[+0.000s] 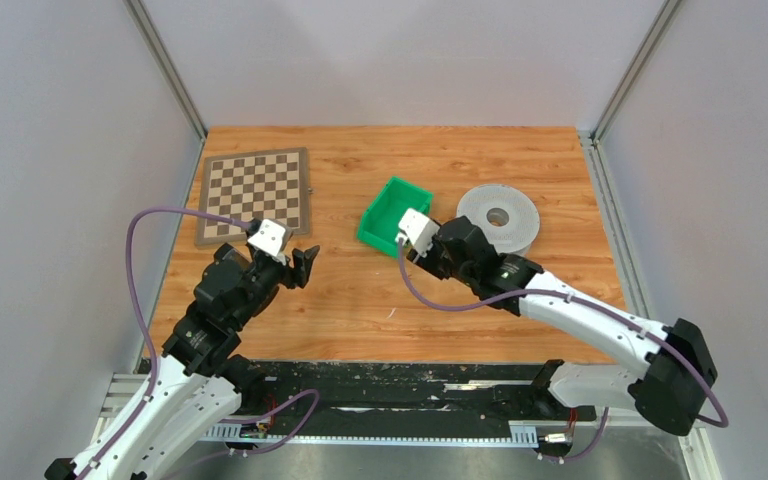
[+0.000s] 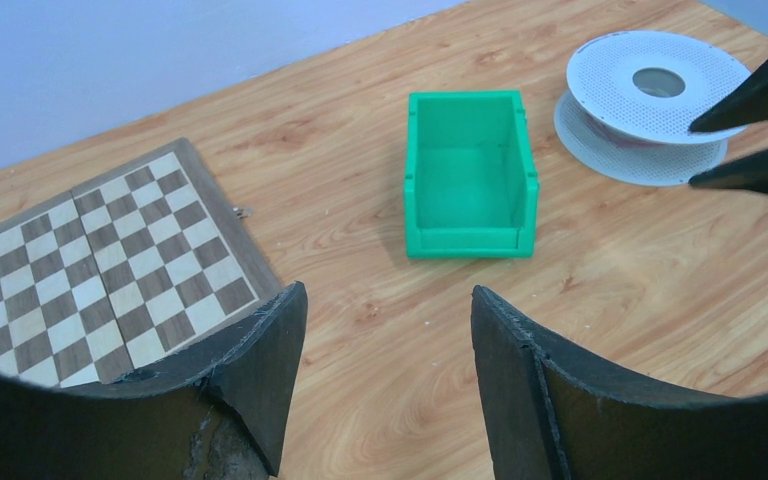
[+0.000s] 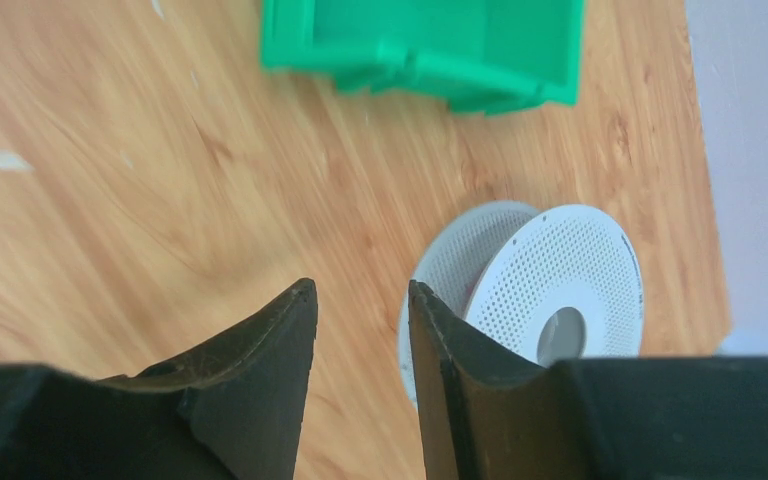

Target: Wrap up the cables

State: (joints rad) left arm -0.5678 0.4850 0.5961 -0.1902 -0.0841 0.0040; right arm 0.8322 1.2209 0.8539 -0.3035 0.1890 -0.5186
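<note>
Your right gripper [image 3: 360, 292] hangs over the worktop [image 3: 110, 230] with its fingers parted and nothing between them. In its wrist view the pale grey spool [image 3: 572, 268] lies just to the right of the right-hand fingertip, in the lower right of the frame. The green bin [image 3: 410, 60] runs along the top edge. Your left gripper [image 2: 390, 300] is spread wide and empty, left of centre in the overhead view and well apart from the spool. From above, the spool lies flat, right of centre, near the bin's right side. The cable strand on it is too fine to make out. The chessboard [image 1: 255, 193] lies in the upper left, apart from the bin.
</note>
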